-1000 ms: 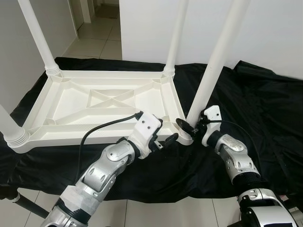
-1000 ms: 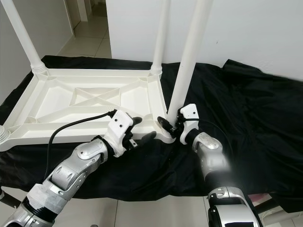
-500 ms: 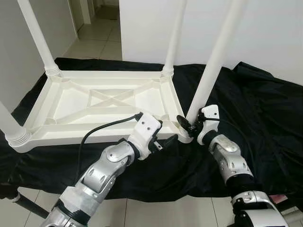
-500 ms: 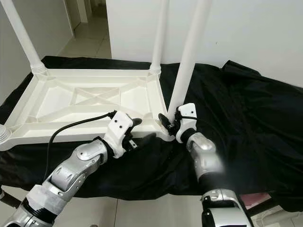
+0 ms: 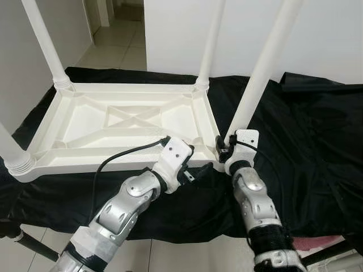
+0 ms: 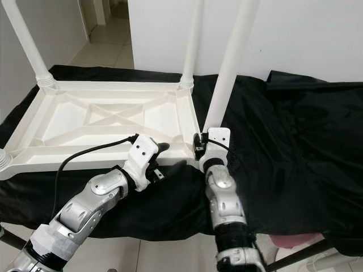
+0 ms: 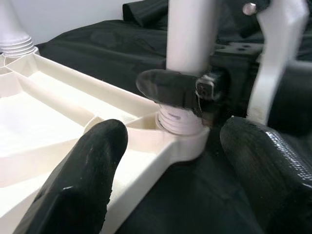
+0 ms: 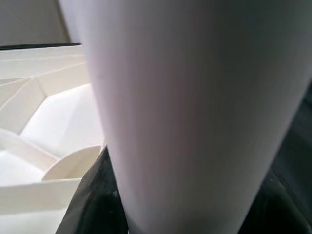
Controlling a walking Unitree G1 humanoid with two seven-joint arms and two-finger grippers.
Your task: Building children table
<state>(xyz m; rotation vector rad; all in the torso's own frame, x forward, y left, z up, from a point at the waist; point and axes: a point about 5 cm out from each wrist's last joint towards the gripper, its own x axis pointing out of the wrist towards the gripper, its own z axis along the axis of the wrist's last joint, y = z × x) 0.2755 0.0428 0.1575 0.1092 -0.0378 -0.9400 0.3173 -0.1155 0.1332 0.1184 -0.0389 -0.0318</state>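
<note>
I'm looking at the white plastic table top (image 5: 125,122) lying upside down on a black cloth (image 5: 306,136), with the near-right leg (image 5: 258,73) standing tilted in its corner socket (image 7: 183,124). I'm judging the leg as light, stiff and slick, so taking it low by the threaded collar should give the most control. My right gripper (image 5: 222,148) is clasping the leg's base just above the socket, while my left gripper (image 7: 165,161) is hanging released, fingers spread either side of that corner, touching nothing.
</note>
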